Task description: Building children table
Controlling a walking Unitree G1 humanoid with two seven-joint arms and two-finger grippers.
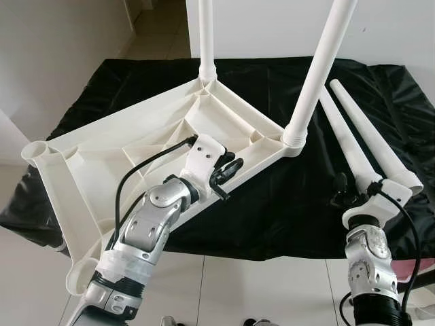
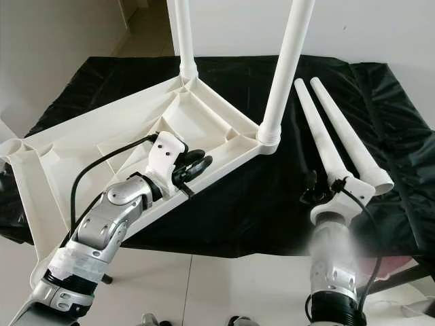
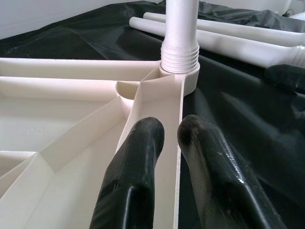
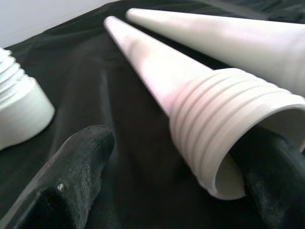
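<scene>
Tabletop: white plastic tabletop lies upside down on a black cloth, ribs facing up.
Fitted legs: two legs stand screwed into corner sockets, one just ahead of the left gripper, the other at the far corner, well beyond it.
Left gripper: the left gripper sits on the tabletop's near edge, its two black fingers nearly closed, pinching the thin edge wall between them.
Loose legs: two loose legs lie side by side on the cloth, threaded ends toward the right gripper; the nearer leg beside its neighbour.
Right gripper: the right gripper is spread wide at the nearer leg's threaded end; one finger stands clear of it, the other pokes into its open end, contact unclear.
</scene>
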